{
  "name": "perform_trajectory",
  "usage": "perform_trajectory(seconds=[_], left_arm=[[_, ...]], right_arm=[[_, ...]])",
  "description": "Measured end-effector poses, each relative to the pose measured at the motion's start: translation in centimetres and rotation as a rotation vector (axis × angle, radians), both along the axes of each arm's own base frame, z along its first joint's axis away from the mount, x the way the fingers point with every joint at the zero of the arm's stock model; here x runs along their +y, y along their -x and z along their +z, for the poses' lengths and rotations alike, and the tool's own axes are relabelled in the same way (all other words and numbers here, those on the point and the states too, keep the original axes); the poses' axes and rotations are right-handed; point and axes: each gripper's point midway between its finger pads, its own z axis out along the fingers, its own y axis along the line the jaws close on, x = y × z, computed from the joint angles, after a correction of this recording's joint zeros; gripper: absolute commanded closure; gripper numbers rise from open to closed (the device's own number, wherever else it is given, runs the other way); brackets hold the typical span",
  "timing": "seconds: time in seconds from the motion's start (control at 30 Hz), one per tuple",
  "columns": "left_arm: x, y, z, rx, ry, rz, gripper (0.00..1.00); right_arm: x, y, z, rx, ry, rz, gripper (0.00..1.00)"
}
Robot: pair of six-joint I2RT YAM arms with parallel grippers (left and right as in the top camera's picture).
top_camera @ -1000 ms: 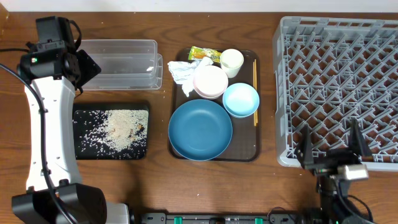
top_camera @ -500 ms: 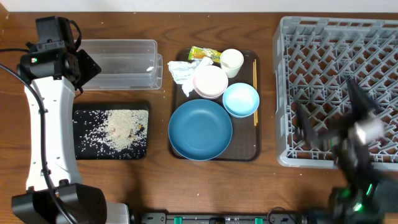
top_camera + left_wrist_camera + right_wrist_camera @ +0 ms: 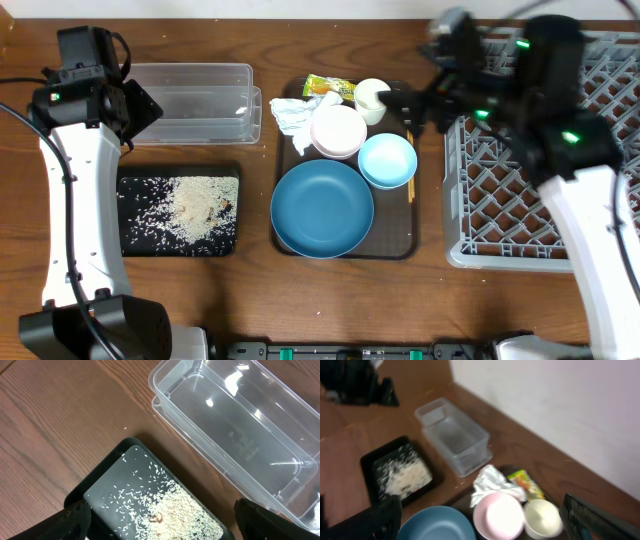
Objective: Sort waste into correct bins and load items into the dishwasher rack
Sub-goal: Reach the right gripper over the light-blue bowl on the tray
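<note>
White rice crumbs (image 3: pixel 190 208) lie in the black tray (image 3: pixel 130 235). The clear tub (image 3: pixel 195 100) behind it is empty. The napkin (image 3: pixel 295 113), yellow-green wrapper (image 3: pixel 328 87), pink bowl (image 3: pixel 338 131), cream cup (image 3: pixel 373 98), light-blue bowl (image 3: pixel 387 160), dark-blue dish (image 3: pixel 322 208) and chopsticks (image 3: pixel 410 140) sit on the brown tray (image 3: pixel 395 228). The grey rack (image 3: pixel 600 150) is at the right. My left gripper (image 3: pixel 135 108) is open above the tub and rice (image 3: pixel 167 525). My right gripper (image 3: pixel 408 108) is open and empty, above the cup (image 3: pixel 542 519) and pink bowl (image 3: pixel 500 515).
The right wrist view also shows the napkin (image 3: pixel 490 482), wrapper (image 3: pixel 525 485), dark-blue dish (image 3: pixel 437 527), tub (image 3: pixel 452 435) and black tray (image 3: pixel 400 472), with a white wall behind the table. The right arm reaches across the rack's left edge.
My right arm has swung up from the table's front right edge to the back, and its gripper is now beside the cream cup. The left arm has not moved.
</note>
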Motion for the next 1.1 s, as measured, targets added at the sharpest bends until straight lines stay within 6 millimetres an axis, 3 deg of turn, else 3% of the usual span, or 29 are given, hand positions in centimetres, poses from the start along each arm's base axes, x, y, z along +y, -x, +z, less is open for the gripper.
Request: perform_trajectory(seconds=[0.13, 0.37, 0.47, 0.57, 0.73, 0.87, 1.1], left_arm=[[0.0, 0.0, 0.0, 0.000, 0.000, 0.000, 0.06], [0.0, 0.0, 0.0, 0.000, 0.000, 0.000, 0.06], [0.0, 0.0, 0.0, 0.000, 0.000, 0.000, 0.06], [0.0, 0.0, 0.0, 0.000, 0.000, 0.000, 0.06], [0.0, 0.0, 0.0, 0.000, 0.000, 0.000, 0.06], [0.0, 0.0, 0.0, 0.000, 0.000, 0.000, 0.06], [0.0, 0.0, 0.0, 0.000, 0.000, 0.000, 0.06]], right_arm=[[2.0, -0.2, -2.8, 0.075, 0.015, 0.058, 0.01], [3.3, -2.0, -6.7, 0.194, 0.006, 0.058, 0.01], [3.5, -3.3, -8.8, 0.280, 0.029, -0.051, 0.01], [3.3, -4.5, -12.2, 0.362, 0.120, -0.238, 0.01], [3.1, -4.0, -17.2, 0.505, 0.339, -0.417, 0.01], [3.3, -4.0, -18.3, 0.572, 0.459, -0.475, 0.01], [1.8, -3.5, -21.0, 0.690, 0.552, -0.584, 0.01]])
